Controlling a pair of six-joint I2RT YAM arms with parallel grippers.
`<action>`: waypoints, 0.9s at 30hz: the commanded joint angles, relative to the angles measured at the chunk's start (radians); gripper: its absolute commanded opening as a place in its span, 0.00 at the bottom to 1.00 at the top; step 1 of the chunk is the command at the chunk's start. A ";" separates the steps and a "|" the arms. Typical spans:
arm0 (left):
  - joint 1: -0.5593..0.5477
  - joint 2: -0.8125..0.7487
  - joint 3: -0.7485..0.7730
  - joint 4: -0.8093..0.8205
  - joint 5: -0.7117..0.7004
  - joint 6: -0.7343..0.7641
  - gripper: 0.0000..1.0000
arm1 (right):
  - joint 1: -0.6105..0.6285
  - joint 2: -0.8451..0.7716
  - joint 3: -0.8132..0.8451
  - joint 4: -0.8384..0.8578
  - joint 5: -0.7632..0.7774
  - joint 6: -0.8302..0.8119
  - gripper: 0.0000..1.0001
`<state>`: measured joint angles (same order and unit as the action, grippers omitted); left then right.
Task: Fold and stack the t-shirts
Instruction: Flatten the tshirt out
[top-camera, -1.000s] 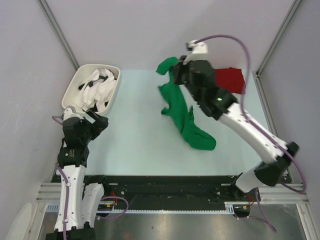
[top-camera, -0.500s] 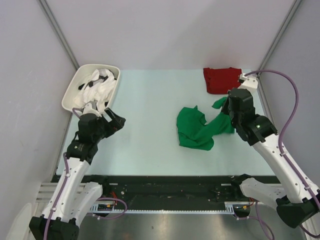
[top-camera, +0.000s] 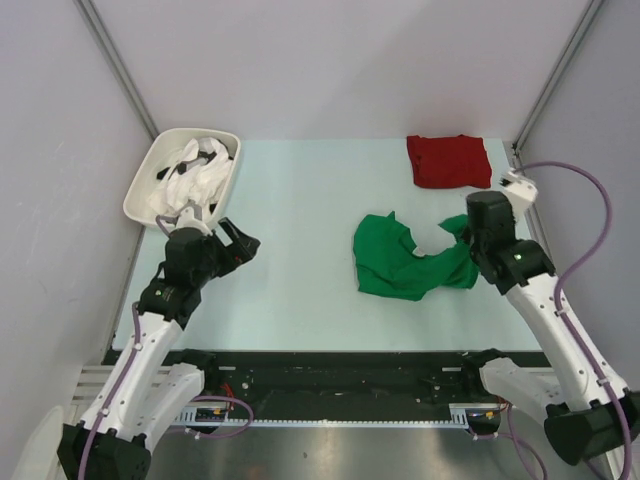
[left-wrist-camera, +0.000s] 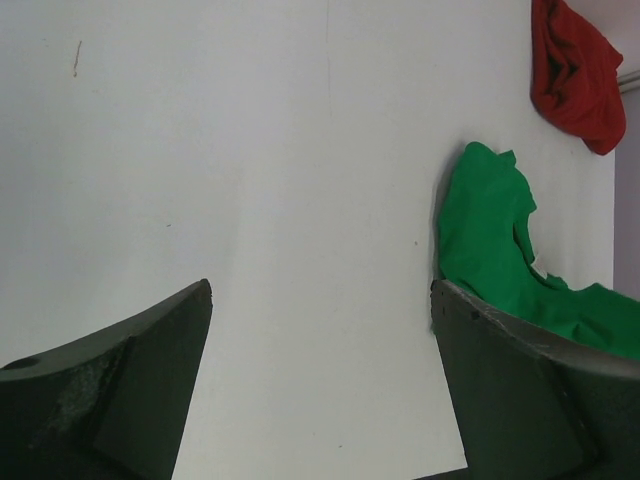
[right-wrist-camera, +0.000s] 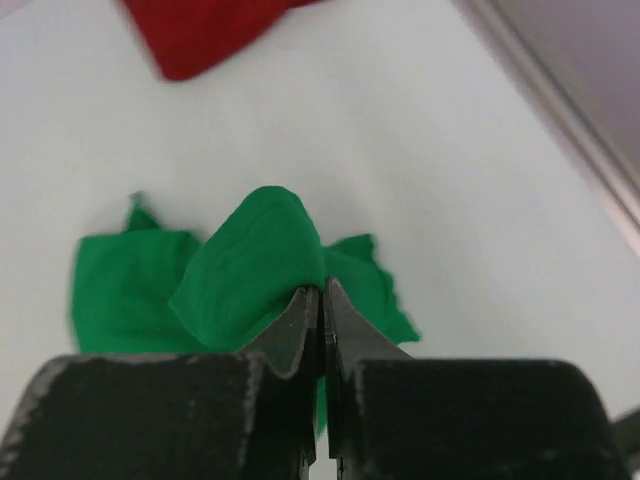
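Dragged down from the far side of the table since a second ago, the green t-shirt (top-camera: 405, 265) now lies crumpled near the table's middle-right, and the left gripper (top-camera: 238, 246) has shifted only slightly toward it, still near the white basket (top-camera: 140, 195). A pinch of green cloth stands up between the right gripper's (right-wrist-camera: 321, 300) fingers, which are pressed together on it; the rest of the shirt trails away ahead of the fingertips and to their left. Beyond that, well apart, the dark red t-shirt (top-camera: 449, 160) sits folded at the far right. The left gripper's fingers (left-wrist-camera: 120, 370) hang wide apart over bare table (top-camera: 290, 200), the green shirt just past the right-hand finger.

The likely trouble: the shirt is bunched, not spread, so folding from here would trap creases. A thin pinch could also slip free if pulled hard.
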<state>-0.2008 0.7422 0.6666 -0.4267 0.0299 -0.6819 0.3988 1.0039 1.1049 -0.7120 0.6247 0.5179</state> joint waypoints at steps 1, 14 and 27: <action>-0.026 0.020 0.002 0.059 0.005 -0.013 0.95 | -0.292 -0.165 -0.095 -0.024 0.009 0.068 0.00; -0.153 0.091 -0.018 0.128 -0.025 -0.042 0.95 | -0.313 -0.201 -0.267 -0.055 -0.184 0.208 0.73; -0.184 0.227 0.043 0.158 -0.027 -0.030 0.95 | -0.121 0.254 -0.148 0.457 -0.533 0.100 1.00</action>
<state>-0.3779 0.9321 0.6518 -0.3069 0.0154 -0.7078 0.2630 1.0924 0.9443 -0.4282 0.2417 0.6495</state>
